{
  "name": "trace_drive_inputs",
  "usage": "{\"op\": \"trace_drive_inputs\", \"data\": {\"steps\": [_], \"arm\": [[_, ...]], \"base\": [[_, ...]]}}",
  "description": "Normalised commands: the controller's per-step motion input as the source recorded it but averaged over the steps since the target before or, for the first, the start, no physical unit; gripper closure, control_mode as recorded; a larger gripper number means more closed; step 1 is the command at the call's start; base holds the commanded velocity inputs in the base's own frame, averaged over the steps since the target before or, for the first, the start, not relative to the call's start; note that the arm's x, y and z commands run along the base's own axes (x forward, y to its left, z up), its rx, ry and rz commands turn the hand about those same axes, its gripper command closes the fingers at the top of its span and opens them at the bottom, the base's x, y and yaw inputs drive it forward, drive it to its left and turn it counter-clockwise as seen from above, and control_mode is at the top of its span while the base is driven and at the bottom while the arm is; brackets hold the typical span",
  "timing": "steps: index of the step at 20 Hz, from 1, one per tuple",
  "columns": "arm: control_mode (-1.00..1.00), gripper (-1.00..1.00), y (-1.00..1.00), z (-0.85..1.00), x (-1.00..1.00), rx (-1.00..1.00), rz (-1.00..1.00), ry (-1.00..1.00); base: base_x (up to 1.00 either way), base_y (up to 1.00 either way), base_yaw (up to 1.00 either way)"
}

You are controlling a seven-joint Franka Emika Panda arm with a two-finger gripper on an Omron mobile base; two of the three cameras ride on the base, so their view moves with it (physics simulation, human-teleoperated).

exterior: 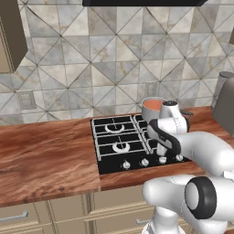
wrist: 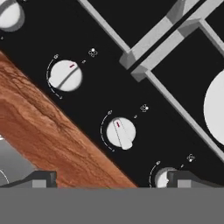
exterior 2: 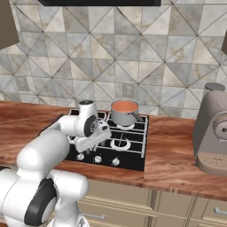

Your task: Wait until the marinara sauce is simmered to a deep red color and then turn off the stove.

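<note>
A: From the left base view, where does everything sit?

B: The black four-burner gas stove [exterior: 119,142] is set into the reddish-brown wooden desk [exterior: 45,157]. At its back right burner stands the small steel saucepan [exterior: 153,109], and the smooth orange-red marinara sauce [exterior: 154,105] forms a disc inside it. The white arm bends over the right half of the stove, its hand pointing down toward the front row of small silver knobs [exterior: 144,162]. A tall grey coffee machine [exterior: 225,103] stands on the desk at the far right.

A: And from the right base view?

B: Same stove [exterior 2: 133,153], seen from the other side. The saucepan [exterior 2: 124,113] is on the back burner with its dark handle reaching toward the front right; the sauce [exterior 2: 125,106] is a light orange-red. The arm's hand hangs over the front left part of the stove, above the knobs [exterior 2: 98,158], so the sauce lies behind it and off to the right, well apart. A big grey machine [exterior 2: 213,133] sits on the desk [exterior 2: 177,164] at right.

A: What does the hand view give?

B: The claw [wrist: 111,178] is released, its two dark fingertips [wrist: 41,178] spread wide with nothing between them. It hovers over the stove's front edge. A round silver knob with a red mark [wrist: 120,132] lies just above the gap between the tips, another knob [wrist: 65,75] further up left, and a third [wrist: 161,177] touches the right tip's edge in the picture. Grey grate bars [wrist: 166,33] cross the upper right.
</note>
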Motion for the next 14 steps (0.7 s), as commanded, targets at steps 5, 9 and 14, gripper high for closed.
{"op": "trace_drive_inputs", "data": {"steps": [5,9,14], "arm": [[-1.0,-1.0,0.0,-0.31,0.12,0.0,0.19,0.0],[-1.0,-1.0,0.0,-0.26,0.1,0.0,0.17,0.01],[-1.0,-1.0,0.0,-0.07,0.04,0.0,0.07,0.01]], "base": [[0.0,0.0,0.0],[0.0,0.0,0.0],[0.0,0.0,0.0]]}}
